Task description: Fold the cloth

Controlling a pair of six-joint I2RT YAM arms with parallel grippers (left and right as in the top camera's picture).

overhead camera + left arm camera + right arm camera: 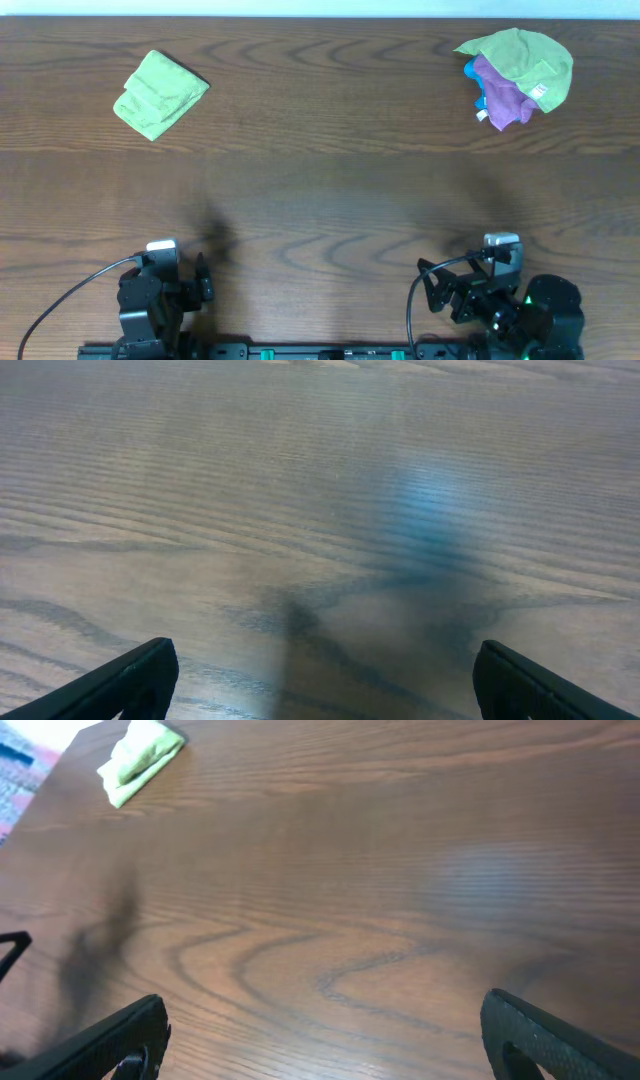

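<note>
A folded light green cloth [160, 94] lies at the far left of the wooden table; it also shows in the right wrist view [140, 760] at the top left. A loose pile of cloths [518, 75], green over purple and blue, lies at the far right. My left gripper [172, 262] is open and empty at the near left edge; its view [325, 685] shows only bare wood between the fingers. My right gripper [492, 262] is open and empty at the near right edge, with bare wood between its fingers in its own view [325, 1040].
The brown wooden table [320, 190] spans the view. Cables and the arm bases [320, 345] sit along the near edge. A patterned strip shows past the table's corner [20, 775] in the right wrist view.
</note>
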